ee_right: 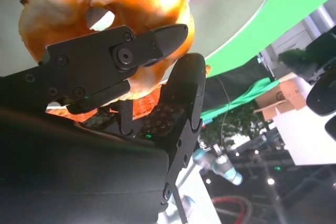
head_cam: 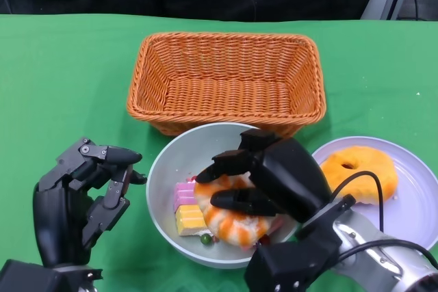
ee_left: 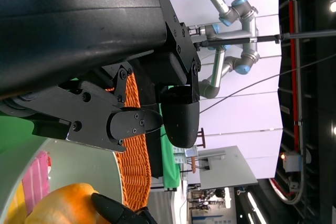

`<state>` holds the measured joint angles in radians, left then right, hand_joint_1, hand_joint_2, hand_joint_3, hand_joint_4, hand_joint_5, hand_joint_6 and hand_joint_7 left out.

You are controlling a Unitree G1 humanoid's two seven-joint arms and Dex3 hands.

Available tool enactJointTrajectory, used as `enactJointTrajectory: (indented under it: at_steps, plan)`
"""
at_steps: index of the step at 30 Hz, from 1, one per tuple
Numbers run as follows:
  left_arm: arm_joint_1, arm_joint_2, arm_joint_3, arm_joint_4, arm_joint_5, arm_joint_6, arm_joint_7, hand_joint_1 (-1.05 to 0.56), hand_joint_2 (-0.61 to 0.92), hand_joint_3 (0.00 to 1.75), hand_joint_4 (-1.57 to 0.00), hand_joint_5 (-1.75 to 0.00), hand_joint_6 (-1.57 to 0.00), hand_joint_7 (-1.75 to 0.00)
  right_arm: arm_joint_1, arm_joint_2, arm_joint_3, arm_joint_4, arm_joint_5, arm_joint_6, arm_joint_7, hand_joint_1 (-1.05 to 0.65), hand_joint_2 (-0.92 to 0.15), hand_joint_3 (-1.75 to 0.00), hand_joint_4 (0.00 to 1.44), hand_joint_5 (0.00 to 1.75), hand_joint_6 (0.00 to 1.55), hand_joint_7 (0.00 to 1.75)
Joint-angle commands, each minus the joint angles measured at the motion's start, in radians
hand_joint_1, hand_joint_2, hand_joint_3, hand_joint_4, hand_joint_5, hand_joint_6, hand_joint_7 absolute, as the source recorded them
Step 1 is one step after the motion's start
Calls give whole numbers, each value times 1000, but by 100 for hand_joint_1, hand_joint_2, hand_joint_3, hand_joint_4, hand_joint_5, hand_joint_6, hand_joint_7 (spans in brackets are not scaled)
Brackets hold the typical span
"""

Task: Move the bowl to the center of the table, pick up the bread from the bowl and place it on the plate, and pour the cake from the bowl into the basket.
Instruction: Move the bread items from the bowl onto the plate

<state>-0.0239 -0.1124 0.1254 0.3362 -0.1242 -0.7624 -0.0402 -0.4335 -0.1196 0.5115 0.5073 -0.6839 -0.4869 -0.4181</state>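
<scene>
Head view: bowl sits central, at 6 o'clock from the basket. Right hand grips the bread inside it; plate transfer and cake pouring remain. Left hand hovers loosely curled, empty.

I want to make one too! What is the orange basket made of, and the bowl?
The basket looks like woven wicker or plastic cane, matte; crossing strands show all over. The bowl looks like smooth plastic or ceramic, pale grey with a soft shine. I can't tell which.
</scene>
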Motion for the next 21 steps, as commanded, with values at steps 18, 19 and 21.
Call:
enactJointTrajectory:
  at_steps: [18,19,21]
  plan:
    - [-4,17,18,14,15,-9,9,-7,84,51,-76,-146,-85,-106,108,20,-245,-397,251,304,299,-17,-92,-8,78,161,104,55]
    - [-5,19,20,16,14,-10,9,-6,84,51,-76,-146,-85,-107,111,13,-272,-420,273,331,317,-16,-92,-11,79,162,100,65]
    - [-7,20,22,17,12,-11,7,-6,83,52,-76,-146,-85,-107,118,7,-300,-454,291,372,343,-16,-92,-14,80,161,93,77]
